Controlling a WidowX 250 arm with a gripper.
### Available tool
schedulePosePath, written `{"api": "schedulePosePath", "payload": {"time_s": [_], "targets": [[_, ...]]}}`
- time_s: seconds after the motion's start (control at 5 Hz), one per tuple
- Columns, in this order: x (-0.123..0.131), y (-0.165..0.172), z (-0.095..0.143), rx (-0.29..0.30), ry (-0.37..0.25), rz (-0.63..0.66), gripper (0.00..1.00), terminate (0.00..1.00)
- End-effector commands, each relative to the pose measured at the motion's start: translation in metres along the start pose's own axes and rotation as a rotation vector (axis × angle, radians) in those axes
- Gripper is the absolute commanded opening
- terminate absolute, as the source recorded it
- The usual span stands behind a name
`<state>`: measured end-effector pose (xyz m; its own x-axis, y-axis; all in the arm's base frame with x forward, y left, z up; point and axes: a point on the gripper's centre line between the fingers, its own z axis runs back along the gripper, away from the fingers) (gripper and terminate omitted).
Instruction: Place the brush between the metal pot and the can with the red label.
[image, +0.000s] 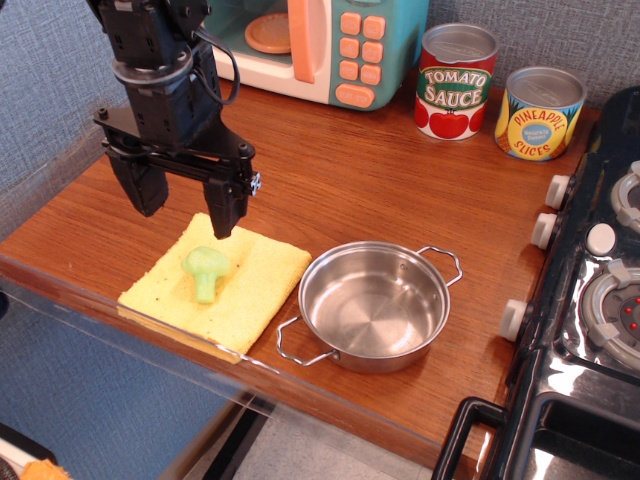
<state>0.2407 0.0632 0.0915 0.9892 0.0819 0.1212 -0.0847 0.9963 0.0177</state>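
Observation:
The metal pot stands empty near the table's front edge, with thin wire loop handles. The can with the red label, reading TOMATO SAUCE, stands at the back right, next to the toy microwave. My gripper is open and holds nothing. It hangs over the back edge of a yellow cloth, left of the pot. I see no brush on the table. A small orange shape shows at the bottom left corner below the table, cut off by the frame; I cannot tell what it is.
A green toy broccoli lies on the yellow cloth. A yellow-and-blue PINEAPPLE SLICES can stands right of the tomato can. A teal toy microwave is at the back. A black toy stove borders the right side.

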Motion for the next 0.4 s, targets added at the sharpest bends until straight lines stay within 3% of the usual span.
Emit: {"api": "schedulePosePath", "payload": {"time_s": [0.0, 0.2], "targets": [[0.000, 0.000, 0.000, 0.000, 0.000, 0.000, 1.00, 0.00], [0.007, 0.012, -0.004, -0.002, 0.010, 0.030, 1.00, 0.00]]}}
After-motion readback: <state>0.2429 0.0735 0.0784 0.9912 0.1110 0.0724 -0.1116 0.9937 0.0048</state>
